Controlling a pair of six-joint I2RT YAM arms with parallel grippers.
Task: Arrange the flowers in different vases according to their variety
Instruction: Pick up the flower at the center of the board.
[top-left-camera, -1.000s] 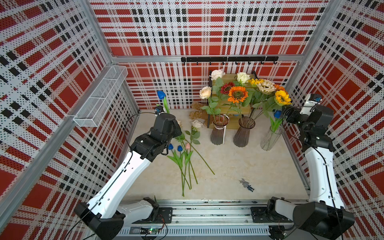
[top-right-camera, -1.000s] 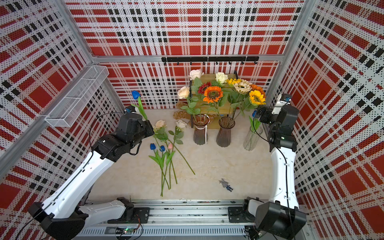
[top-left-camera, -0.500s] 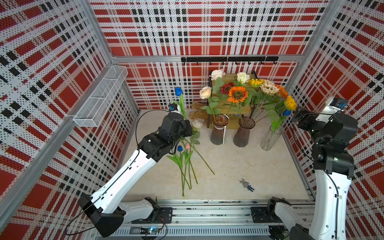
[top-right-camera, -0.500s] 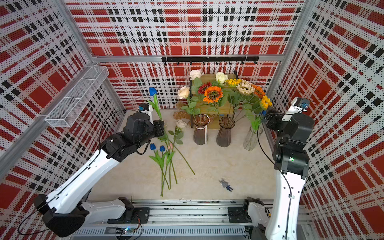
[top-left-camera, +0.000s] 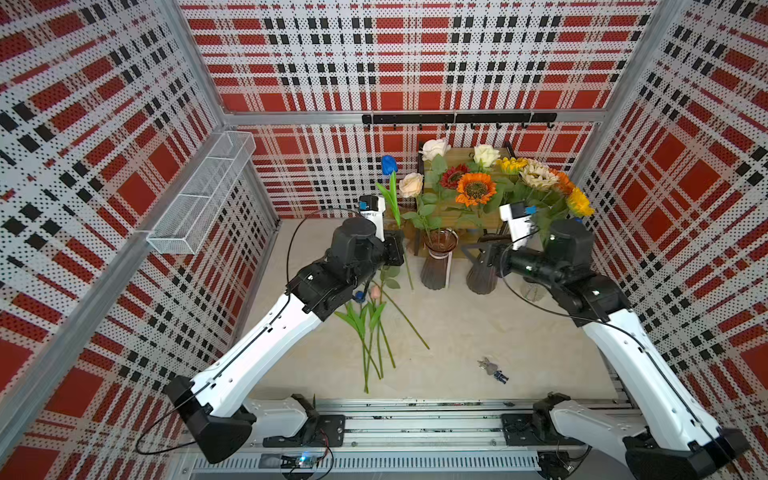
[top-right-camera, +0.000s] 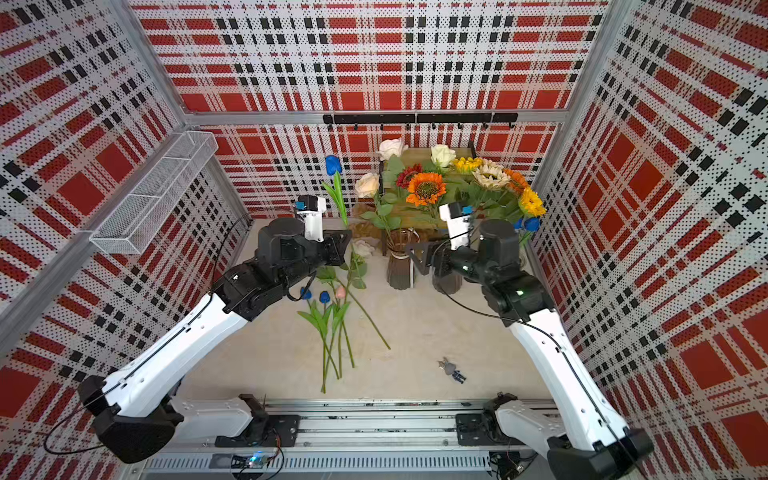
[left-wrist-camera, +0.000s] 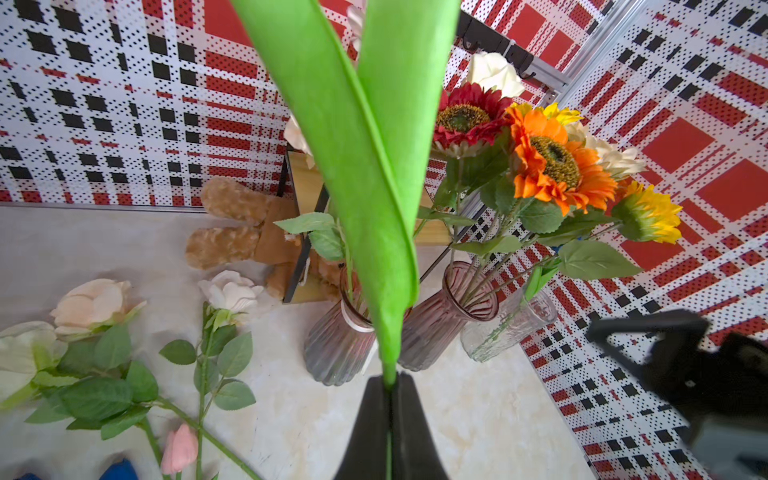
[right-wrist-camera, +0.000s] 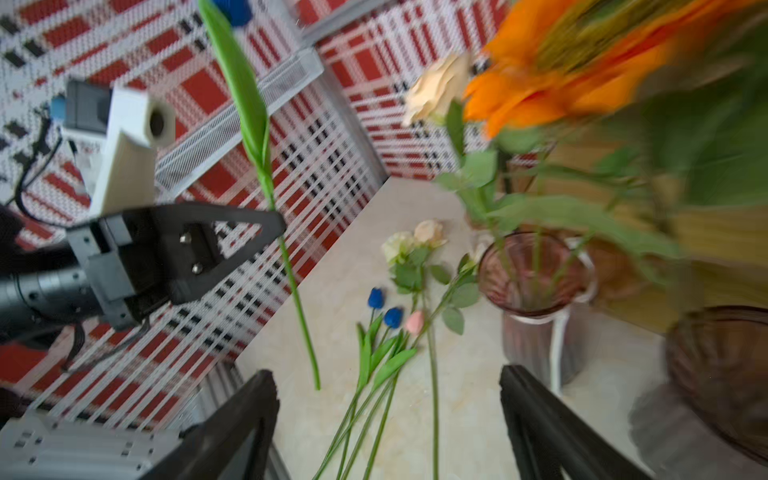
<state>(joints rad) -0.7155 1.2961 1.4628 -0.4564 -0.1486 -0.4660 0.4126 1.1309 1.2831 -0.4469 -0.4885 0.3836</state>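
The robot's left gripper (left-wrist-camera: 390, 384) was pinched shut on the green stem of a blue tulip (top-left-camera: 392, 195), holding it upright above the table, just beside the ribbed vase of cream roses (top-left-camera: 436, 266). The right gripper (right-wrist-camera: 386, 374) pointed towards it with its jaws spread wide and nothing between them, close in front of the second ribbed vase (left-wrist-camera: 449, 328), which held the sunflowers (top-left-camera: 476, 189). The step in hand looked like moving this tulip to the clear vase (left-wrist-camera: 509, 328) at the far right. The next move probably called for a handover, with the right jaws closing on the free stem before the left let go. More tulips (top-left-camera: 370, 324) and loose roses (left-wrist-camera: 230, 291) lay unsorted on the table. In both top views the right arm hid most of the clear vase. The right wrist view was smeared, so I could not tell what that vase held.
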